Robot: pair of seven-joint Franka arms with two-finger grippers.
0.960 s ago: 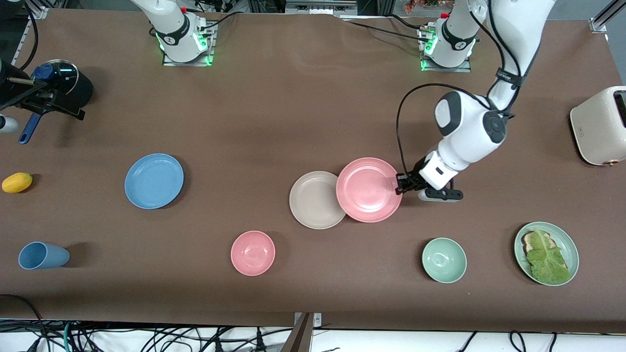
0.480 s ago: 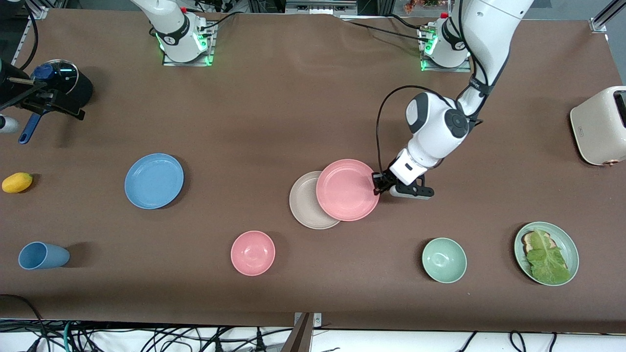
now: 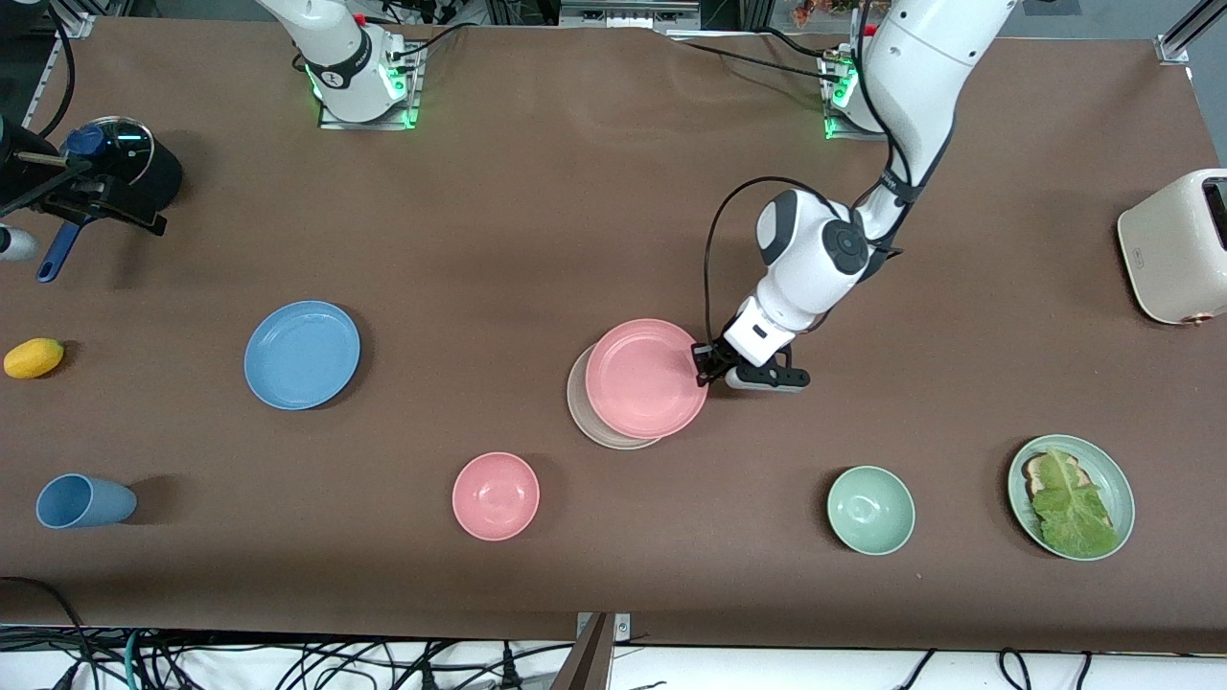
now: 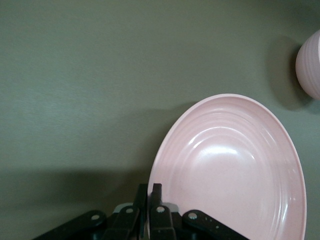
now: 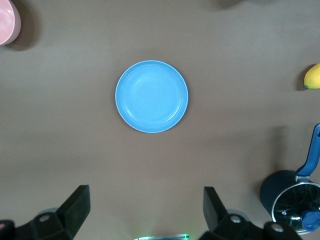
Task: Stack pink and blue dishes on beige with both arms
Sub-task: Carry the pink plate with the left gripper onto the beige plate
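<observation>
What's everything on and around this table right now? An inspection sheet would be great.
Surface: brown table.
Job's things: pink plate overlaps beige plate, off-centre; blue plate alone toward the right arm's end.
Clutter: pink bowl, green bowl, blue cup, lemon, lidded pot, plate of toast and lettuce, toaster.
Grippers: left gripper shut on the pink plate's rim; right gripper open, high up by the pot.
Cables: black loop at left wrist; tangle below the table edge.
Surroundings: green-lit arm bases.

pink plate [image 3: 644, 378], beige plate [image 3: 581, 407], light blue plate [image 3: 301, 354], brown table [image 3: 537, 220]
</observation>
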